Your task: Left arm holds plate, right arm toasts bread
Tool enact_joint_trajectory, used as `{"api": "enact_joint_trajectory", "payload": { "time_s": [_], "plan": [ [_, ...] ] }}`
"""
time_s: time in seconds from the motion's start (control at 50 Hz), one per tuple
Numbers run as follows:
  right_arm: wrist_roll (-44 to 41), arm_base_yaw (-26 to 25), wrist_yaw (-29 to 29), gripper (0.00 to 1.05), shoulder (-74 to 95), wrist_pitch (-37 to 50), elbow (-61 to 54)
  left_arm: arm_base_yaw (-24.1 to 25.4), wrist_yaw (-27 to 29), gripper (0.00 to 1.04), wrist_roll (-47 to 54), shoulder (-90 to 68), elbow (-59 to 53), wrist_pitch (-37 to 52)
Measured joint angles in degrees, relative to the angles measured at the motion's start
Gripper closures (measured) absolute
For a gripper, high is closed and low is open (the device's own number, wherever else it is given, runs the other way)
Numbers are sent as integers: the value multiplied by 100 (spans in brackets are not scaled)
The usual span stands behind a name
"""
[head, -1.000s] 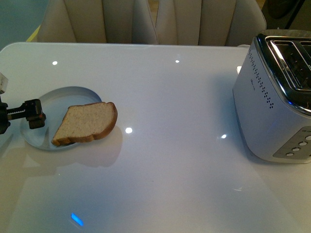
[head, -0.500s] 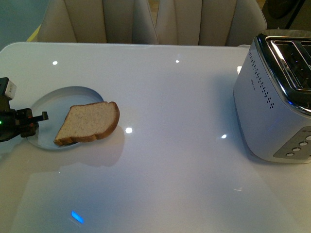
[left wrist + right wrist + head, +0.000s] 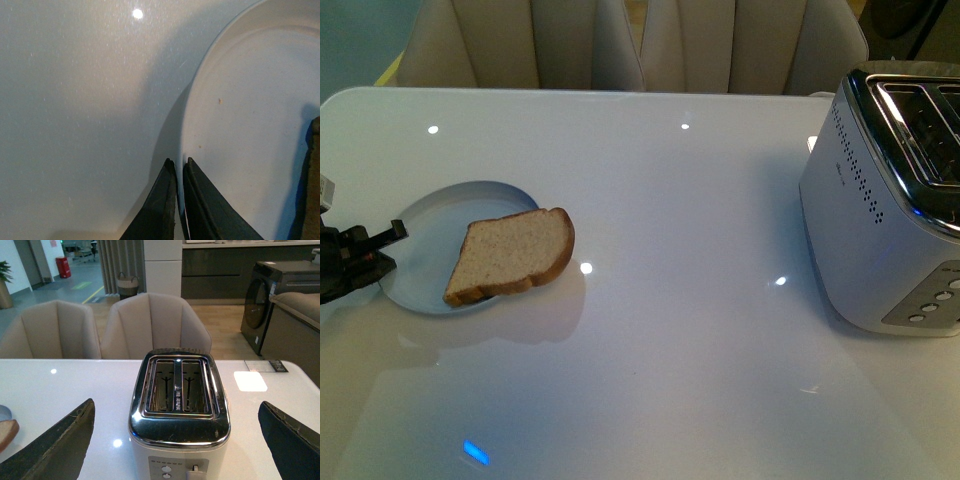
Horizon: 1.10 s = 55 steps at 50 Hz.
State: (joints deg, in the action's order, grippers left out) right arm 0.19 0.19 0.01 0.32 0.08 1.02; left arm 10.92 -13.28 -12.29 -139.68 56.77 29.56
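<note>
A pale blue-grey plate (image 3: 435,225) lies at the left of the white table with a slice of brown bread (image 3: 512,255) on it, overhanging its right rim. My left gripper (image 3: 390,238) is shut on the plate's left rim; in the left wrist view its jaws (image 3: 179,167) pinch the rim of the plate (image 3: 250,115), and the edge of the bread (image 3: 314,175) shows. My right gripper (image 3: 177,440) is open and empty, out of the front view, with its fingers (image 3: 55,445) wide either side of the toaster (image 3: 177,405). The bread's tip (image 3: 6,432) also shows there.
The white and chrome two-slot toaster (image 3: 890,200) stands at the table's right edge, slots empty. Beige chairs (image 3: 620,45) stand behind the table's far edge.
The plate and bread have shifted slightly to the right and tilted. My left gripper has dropped lower at the plate's left rim.
</note>
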Motion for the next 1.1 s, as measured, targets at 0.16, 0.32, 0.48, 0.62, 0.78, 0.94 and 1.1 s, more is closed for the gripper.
{"api": "enact_joint_trajectory", "payload": {
  "time_s": [0.16, 0.32, 0.48, 0.62, 0.78, 0.94, 1.1],
  "plan": [
    [0, 0, 0, 9, 0, 0, 0, 105, -382, 101, -520, 306, -529, 212],
    [0, 0, 0, 9, 0, 0, 0, 188, -601, 101, -715, 793, -994, 404],
    [0, 0, 0, 9, 0, 0, 0, 212, -763, 101, -955, 1344, -1344, 393],
    [0, 0, 0, 9, 0, 0, 0, 184, -1038, 101, -1432, 1947, -1602, 155],
    [0, 0, 0, 9, -2, 0, 0, -179, -774, 101, -1631, 2962, -1805, -592],
    [0, 0, 0, 9, -2, 0, 0, -601, -601, 101, -1858, 3646, -1849, -1110],
    [0, 0, 0, 9, -2, 0, 0, -1207, -358, 101, -2229, 4308, -1620, -1862]
  ]
}}
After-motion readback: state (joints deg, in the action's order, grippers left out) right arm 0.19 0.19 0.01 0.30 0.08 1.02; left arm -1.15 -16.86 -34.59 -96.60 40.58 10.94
